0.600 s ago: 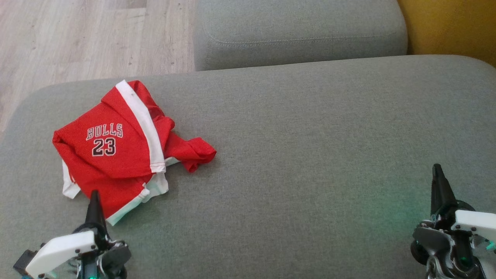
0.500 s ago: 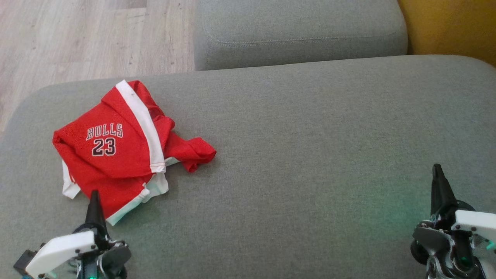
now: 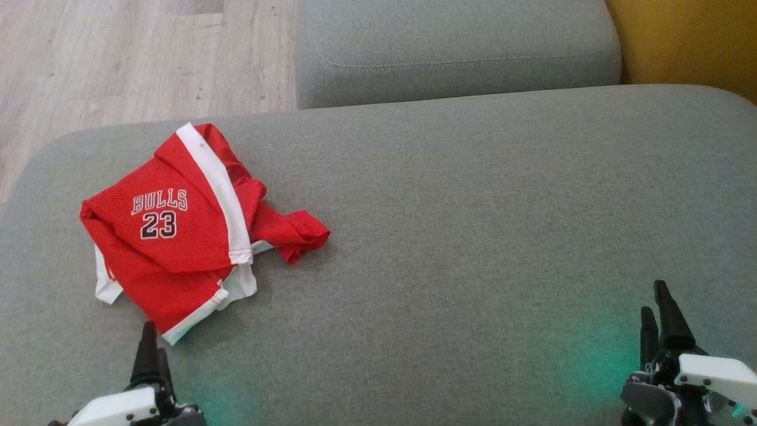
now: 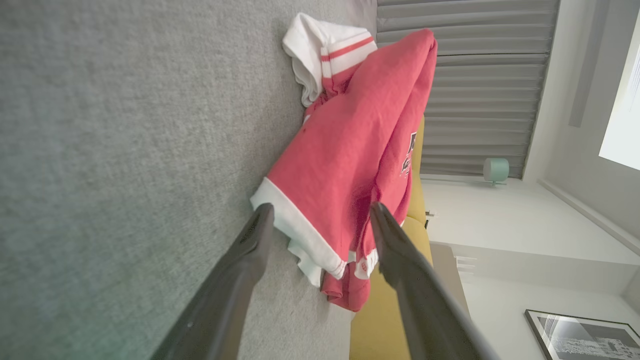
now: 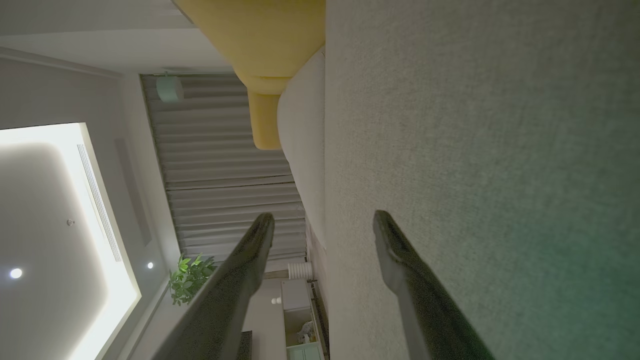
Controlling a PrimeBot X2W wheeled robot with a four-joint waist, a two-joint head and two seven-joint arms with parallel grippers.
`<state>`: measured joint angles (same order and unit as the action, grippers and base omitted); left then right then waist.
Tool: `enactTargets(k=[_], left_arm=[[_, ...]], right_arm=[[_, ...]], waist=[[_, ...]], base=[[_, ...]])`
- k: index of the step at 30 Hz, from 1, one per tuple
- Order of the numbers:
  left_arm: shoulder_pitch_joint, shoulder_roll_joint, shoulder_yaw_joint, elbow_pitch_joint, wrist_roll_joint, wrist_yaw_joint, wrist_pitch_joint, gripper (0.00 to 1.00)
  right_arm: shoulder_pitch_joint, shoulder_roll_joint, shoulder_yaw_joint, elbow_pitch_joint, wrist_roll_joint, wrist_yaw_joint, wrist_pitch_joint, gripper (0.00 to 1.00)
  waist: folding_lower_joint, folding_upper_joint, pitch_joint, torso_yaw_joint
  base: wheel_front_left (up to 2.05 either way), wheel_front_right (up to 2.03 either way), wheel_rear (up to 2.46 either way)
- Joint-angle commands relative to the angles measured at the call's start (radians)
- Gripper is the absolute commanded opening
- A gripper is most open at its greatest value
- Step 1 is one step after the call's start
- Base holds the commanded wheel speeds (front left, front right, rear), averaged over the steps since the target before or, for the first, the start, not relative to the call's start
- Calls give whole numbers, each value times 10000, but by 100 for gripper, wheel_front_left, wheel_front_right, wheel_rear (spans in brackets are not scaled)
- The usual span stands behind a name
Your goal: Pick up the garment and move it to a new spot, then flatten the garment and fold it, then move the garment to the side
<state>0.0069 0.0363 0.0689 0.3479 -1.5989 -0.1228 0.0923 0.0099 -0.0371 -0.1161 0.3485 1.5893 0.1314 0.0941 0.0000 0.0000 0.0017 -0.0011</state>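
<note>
Plainly, the crumpled red garment (image 3: 177,231) lies on the grey sofa cushion (image 3: 473,225) just ahead of the left pincer (image 3: 152,346), with its white-banded hem corner nearest and its long axis running away. Both arms sit low over the cushion, fingers spread and empty. The right pincer (image 3: 653,299) is well apart from the garment.

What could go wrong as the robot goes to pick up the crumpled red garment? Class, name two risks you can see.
1. The garment lies bunched in layers. The open left tool, near its white hem, may pinch only one layer and drag the rest.
2. It lies near the left end of the cushion, beside the wooden floor. A nudge might push it off.
</note>
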Motion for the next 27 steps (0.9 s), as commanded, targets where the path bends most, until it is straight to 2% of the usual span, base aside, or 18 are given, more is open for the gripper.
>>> enactTargets(k=[1,16,27], left_arm=[[-369,49,73,-385,138,-7,-124,100],[-417,60,518,-758,1191,-7,-565,100],[-481,69,433,-1628,2714,409,-888,100]], right_arm=[[-389,-38,51,-398,-137,-1,-127,100],[-423,-50,197,-768,-2006,-1,-569,100],[-500,-59,318,-1340,-3954,-2,-894,100]], waist=[[0,0,-4,0],[0,0,-36,21],[0,0,-23,-11]], base=[[0,0,0],[0,0,0],[0,0,0]])
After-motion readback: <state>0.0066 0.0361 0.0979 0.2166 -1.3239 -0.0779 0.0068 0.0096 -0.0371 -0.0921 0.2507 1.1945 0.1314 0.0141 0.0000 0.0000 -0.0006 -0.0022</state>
